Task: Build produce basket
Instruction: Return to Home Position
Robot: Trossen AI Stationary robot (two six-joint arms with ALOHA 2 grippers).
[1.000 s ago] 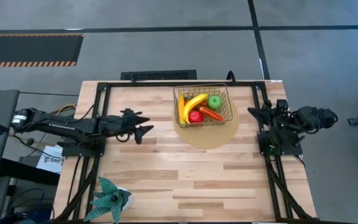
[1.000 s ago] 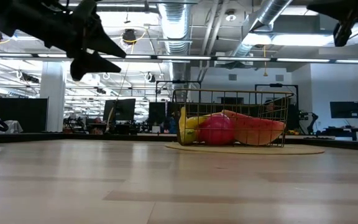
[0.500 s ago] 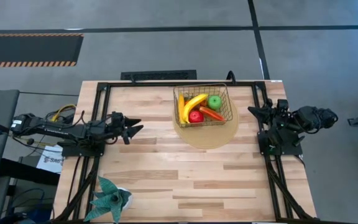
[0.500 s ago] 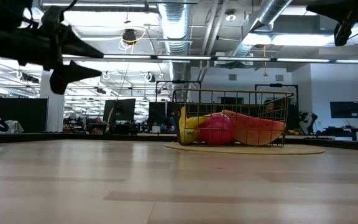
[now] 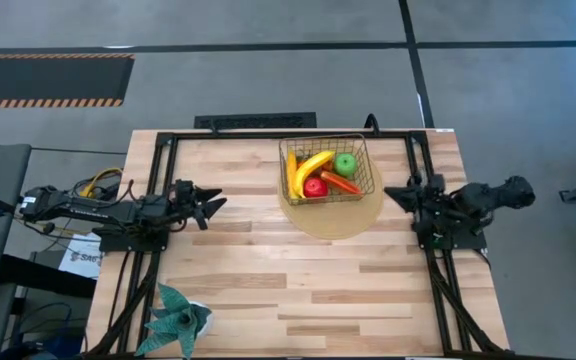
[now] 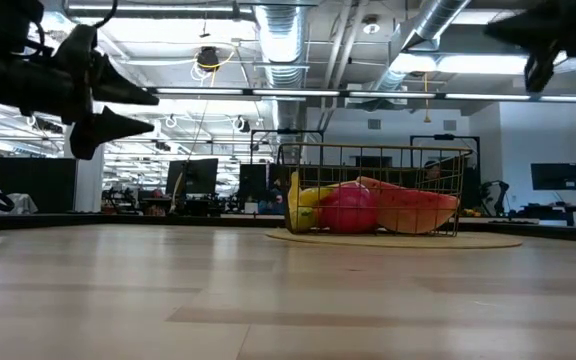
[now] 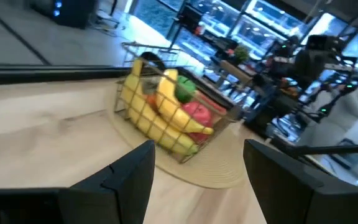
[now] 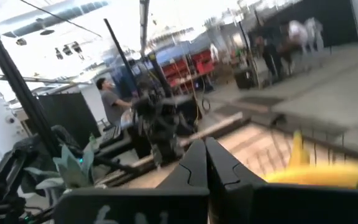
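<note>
Gold wire basket (image 5: pixel 323 139) on round mat (image 5: pixel 334 226), far side of worktop (image 5: pixel 298 280), holds all visible produce (image 5: pixel 314 162). Left claw (image 5: pixel 211 208) wide, empty; right claw (image 5: pixel 389 192) pinched closed, empty. Filling looks done; only parking the arms remains.

- Low view: the right gripper (image 6: pixel 540 55) is a dark blur, cut by the top edge.
- Right wrist view: a banana (image 8: pixel 316 175) is a yellow smear running off the edge; the basket (image 8: pixel 272 152) wires barely show.
- Low view: the red piece (image 6: pixel 348 208) hides whatever lies behind it.
- Left wrist view: the left gripper (image 7: pixel 199 149) is cut by the bottom edge.
</note>
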